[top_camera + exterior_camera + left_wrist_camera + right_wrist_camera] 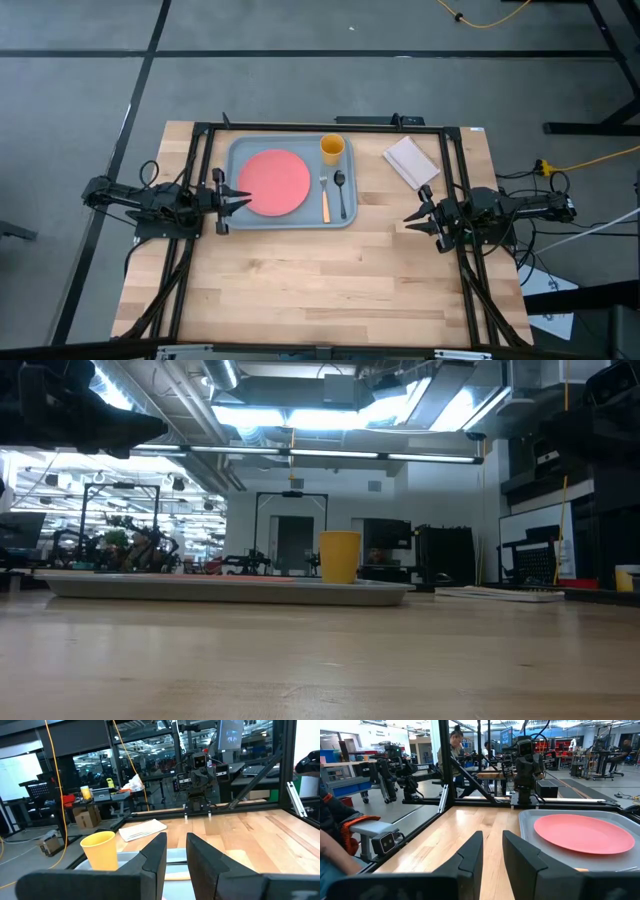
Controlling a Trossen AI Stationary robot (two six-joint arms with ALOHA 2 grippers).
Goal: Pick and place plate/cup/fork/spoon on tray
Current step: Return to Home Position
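The grey-blue tray [236, 150] lies at the far middle of the table. On it rest the pink plate [274, 181] at its left, the yellow cup [332, 148] upright at its far right corner, the orange-handled fork [324, 198] and the dark spoon [342, 192] side by side at its right. My left gripper [243, 196] hovers open at the tray's left edge, over the plate's rim. My right gripper [412, 219] is open over bare table, right of the tray. The cup [99, 851] and plate [584, 833] also show in the wrist views.
A white folded napkin [411, 161] lies on the table right of the tray. A black frame [330, 127] runs around the work area. Bare wood fills the table's near half. A person [335, 840] shows at the table's near side.
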